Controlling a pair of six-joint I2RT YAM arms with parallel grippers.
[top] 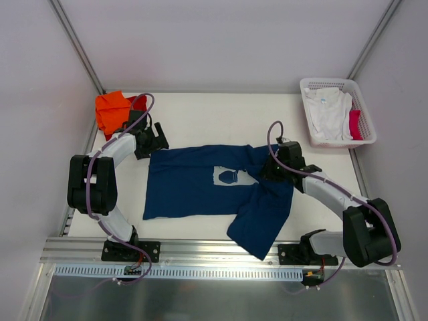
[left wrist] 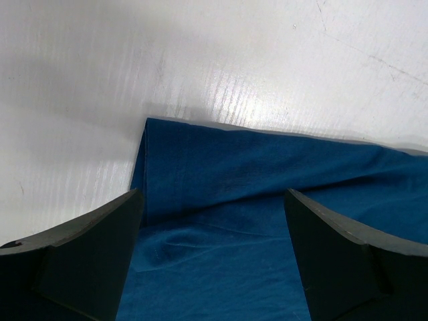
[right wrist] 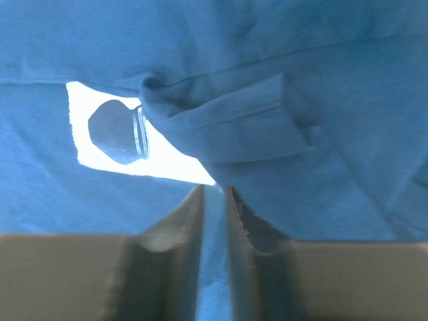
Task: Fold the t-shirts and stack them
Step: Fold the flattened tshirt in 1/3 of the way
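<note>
**Item 1: right gripper** [right wrist: 212, 224]. Jaws narrow, only a thin slit apart, low over the navy tee [top: 190, 190] and just beside its pale chest print [top: 227, 177]. Blue cloth shows in the slit. Can't tell if it's pinched or just lying beneath. A bunched ridge of fabric sits directly ahead.

**Item 2: left gripper** [left wrist: 214, 257]. Jaws wide, holding nothing, one either side of the tee's far-left corner. That corner lies flat on the desk [top: 214, 120], w/ a soft crease behind it.

**Item 3: navy tee.** Mid-desk, print up. Left part is spread fairly flat. Right part is flipped over on itself & trails toward the near edge, wrinkled.

**Item 4: orange tee** [top: 110, 110] **& red tee** [top: 139, 101]. Far-left corner of the desk, touching each other, behind the left arm.

**Item 5: basket** [top: 334, 81]. Far-right corner. White tee [top: 326, 110] inside, plus a pink-red cloth [top: 355, 124].

**Step in hand (est.):** squaring up the navy tee before folding.

**To do it well, prob.:**
- Drop the left jaws straight onto the corner & bite all layers at the edge, not just the top skin.
- Get the right jaws a firm hold at the ridge.
- Draw both sides apart together so the body goes taut and the trailing flap comes back onto the desk.
- Lift slightly rather than drag, or new creases will form across the print.
</note>
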